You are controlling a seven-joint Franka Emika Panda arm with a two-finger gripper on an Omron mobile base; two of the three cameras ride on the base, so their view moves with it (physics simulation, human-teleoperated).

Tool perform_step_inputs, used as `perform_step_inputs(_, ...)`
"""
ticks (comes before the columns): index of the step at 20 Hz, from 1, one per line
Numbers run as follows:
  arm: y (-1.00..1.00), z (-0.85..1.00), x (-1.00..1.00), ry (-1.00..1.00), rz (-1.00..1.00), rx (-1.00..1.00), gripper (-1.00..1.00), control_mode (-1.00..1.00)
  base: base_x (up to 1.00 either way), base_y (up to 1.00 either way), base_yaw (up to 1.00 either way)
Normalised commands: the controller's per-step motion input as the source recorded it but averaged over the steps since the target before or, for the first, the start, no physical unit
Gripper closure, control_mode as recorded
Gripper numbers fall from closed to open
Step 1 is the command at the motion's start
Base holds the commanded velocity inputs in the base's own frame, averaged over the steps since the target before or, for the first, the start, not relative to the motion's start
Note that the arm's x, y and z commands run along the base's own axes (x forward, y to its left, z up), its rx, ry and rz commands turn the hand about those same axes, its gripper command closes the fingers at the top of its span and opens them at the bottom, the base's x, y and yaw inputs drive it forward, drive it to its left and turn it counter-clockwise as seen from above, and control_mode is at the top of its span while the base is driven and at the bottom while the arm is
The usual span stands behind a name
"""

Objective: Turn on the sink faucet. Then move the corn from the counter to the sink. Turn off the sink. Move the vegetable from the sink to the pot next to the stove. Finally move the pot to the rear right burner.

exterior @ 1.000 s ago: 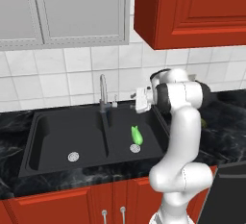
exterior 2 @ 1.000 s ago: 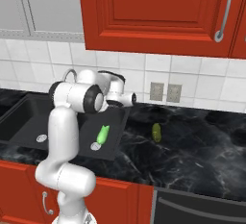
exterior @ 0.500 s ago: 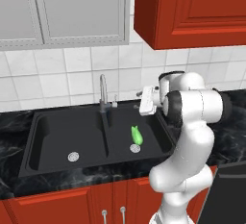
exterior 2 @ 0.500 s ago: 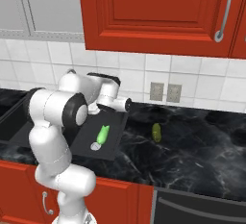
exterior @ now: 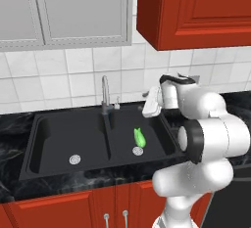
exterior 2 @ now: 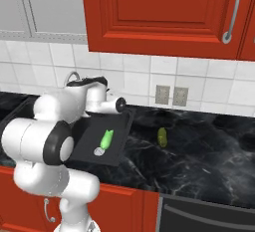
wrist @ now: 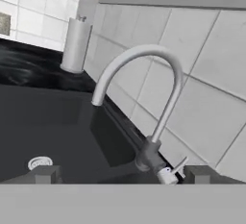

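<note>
Nearest the base stand the red lower cabinet doors (exterior: 73,210) with their metal handles, and above them the black marble counter (exterior 2: 199,161). Set into it is one dark double sink (exterior: 59,139) with two basins, each with one round drain; the left drain (exterior: 74,159) lies bare, and a green vegetable (exterior: 139,137) lies in the right basin just behind the other drain. One small yellow-green piece, the corn (exterior 2: 162,135), lies on the counter to the right of the sink, well apart from it. The one gripper (wrist: 122,174) hangs over the right basin, turned toward the faucet, its two grey finger tips (wrist: 45,174) spread wide with nothing between them. One curved grey faucet (wrist: 144,88) rises at the back between the basins, with one small lever (wrist: 178,166) at its base close to the right finger tip but not touched; no water can be seen running from the spout. Farther along the back, one pale upright cylinder (wrist: 77,45) stands on the counter against the white tile wall (exterior: 63,78). Two outlet plates (exterior 2: 171,95) sit side by side on the tiles. Above hang grey cabinets (exterior: 68,11) and red cabinets (exterior 2: 159,14), one long bar handle (exterior 2: 233,9) on the latter. No brand, label or writing can be read anywhere.
</note>
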Motion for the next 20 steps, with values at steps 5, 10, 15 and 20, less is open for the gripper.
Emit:
perform_step_inputs(5,0.05,0.37,-0.46,0.23,-0.1,-0.16,-1.0,-1.0,0.0,0.0,0.0)
perform_step_inputs(10,0.0,0.36,-0.42,0.27,-0.16,-0.12,-1.0,-1.0,0.0,0.0,0.0)
perform_step_inputs(15,0.0,0.26,-0.36,0.29,-0.23,-0.1,-1.0,-1.0,0.0,0.0,0.0)
perform_step_inputs(20,0.0,0.04,-0.27,0.27,-0.3,-0.06,-1.0,-1.0,0.0,0.0,0.0)
